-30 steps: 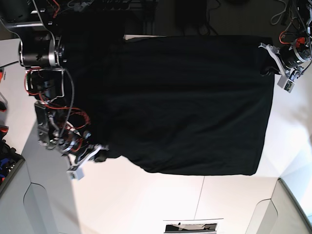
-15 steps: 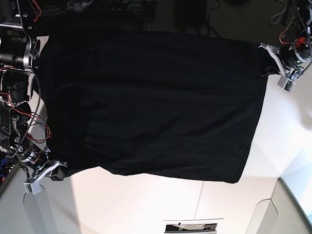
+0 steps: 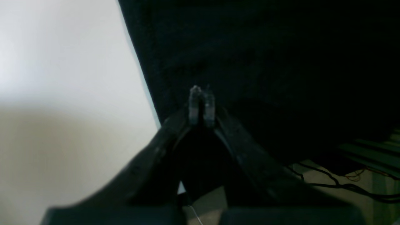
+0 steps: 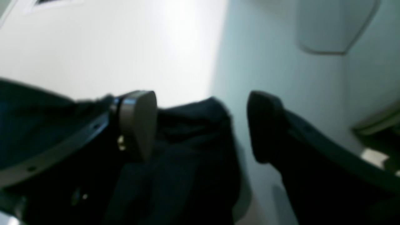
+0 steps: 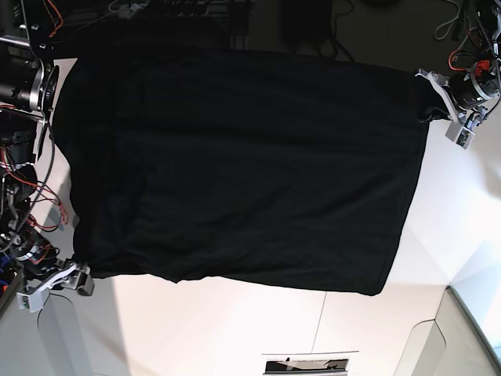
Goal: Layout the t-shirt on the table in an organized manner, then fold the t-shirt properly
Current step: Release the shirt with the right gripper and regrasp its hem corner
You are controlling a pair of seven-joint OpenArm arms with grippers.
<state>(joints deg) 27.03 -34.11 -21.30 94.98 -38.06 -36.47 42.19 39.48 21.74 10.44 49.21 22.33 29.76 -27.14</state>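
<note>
The black t-shirt (image 5: 235,164) lies spread wide over the white table (image 5: 235,329), and no print shows on it. At the right of the base view my left gripper (image 5: 428,108) is shut on the shirt's upper right corner. The left wrist view shows its fingertips (image 3: 201,93) pressed together on the black cloth (image 3: 265,62). At the lower left my right gripper (image 5: 81,280) stands open beside the shirt's lower left corner. In the right wrist view its jaws (image 4: 201,125) are wide apart, with a bunched fold of the shirt (image 4: 193,162) lying loose between them.
Cables and dark equipment (image 5: 180,12) line the far edge behind the shirt. A thin seam (image 5: 321,313) crosses the bare table below the hem. A small printed label (image 5: 305,364) sits at the bottom edge. Grey panels (image 5: 470,329) close the lower corners.
My right arm carried the shirt's lower left corner outward to the left, stretching the cloth flat, then opened its jaws and let it go. The left gripper kept its hold and place.
</note>
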